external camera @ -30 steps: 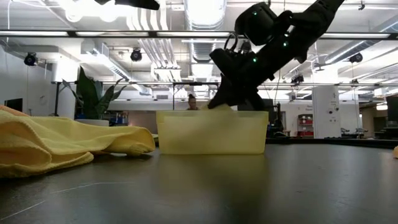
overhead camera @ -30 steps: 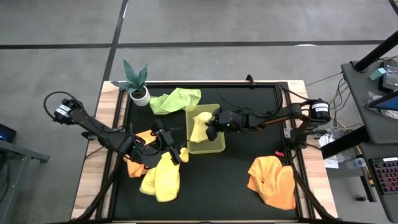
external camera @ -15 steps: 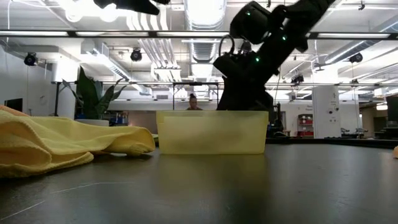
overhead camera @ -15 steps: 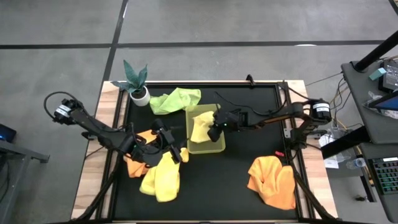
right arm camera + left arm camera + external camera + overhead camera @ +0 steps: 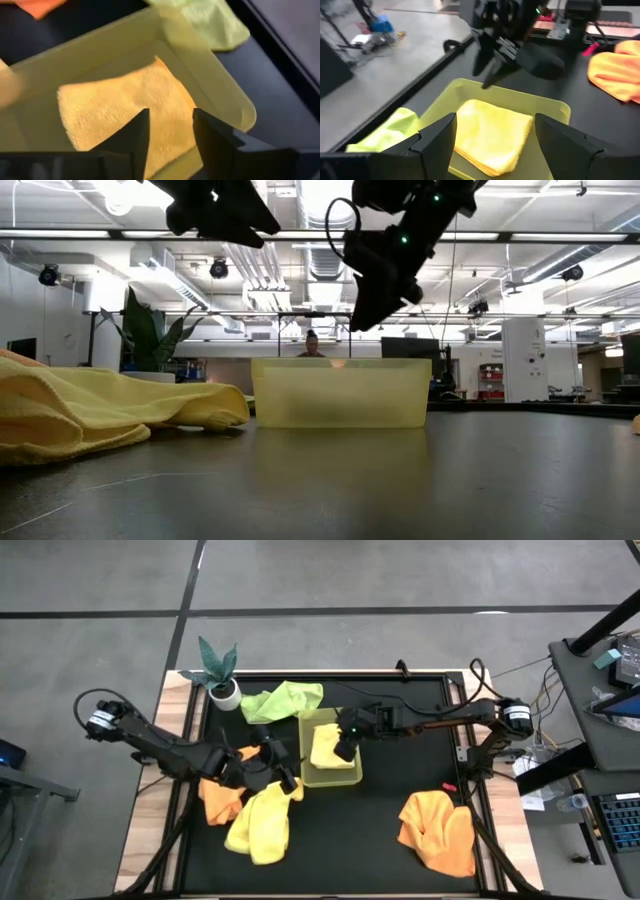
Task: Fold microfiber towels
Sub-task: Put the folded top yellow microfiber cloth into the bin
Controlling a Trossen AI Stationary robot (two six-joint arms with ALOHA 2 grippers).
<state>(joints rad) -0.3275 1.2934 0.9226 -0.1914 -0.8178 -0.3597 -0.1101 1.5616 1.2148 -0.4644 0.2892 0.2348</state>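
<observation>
A folded pale yellow towel lies flat in the yellow-green tray at mid-table. My right gripper hangs open above it, clear of the tray, with nothing between its fingers. My left gripper is open too, in the air left of the tray near its near left corner, pointing at it. Below the left arm a crumpled yellow towel lies partly over an orange one. A light green towel lies behind the tray. Another orange towel is heaped at the near right.
A small potted plant stands at the far left corner of the black mat. Bare mat lies between the tray and the orange heap and along the far right. In the low view the yellow towel bulks at the left.
My right gripper has let go of the pale yellow towel and risen out of the tray, tipping more downward. The towel, bunched up in the hold before, now lies flat in the tray. My left gripper has moved a little toward the tray.
</observation>
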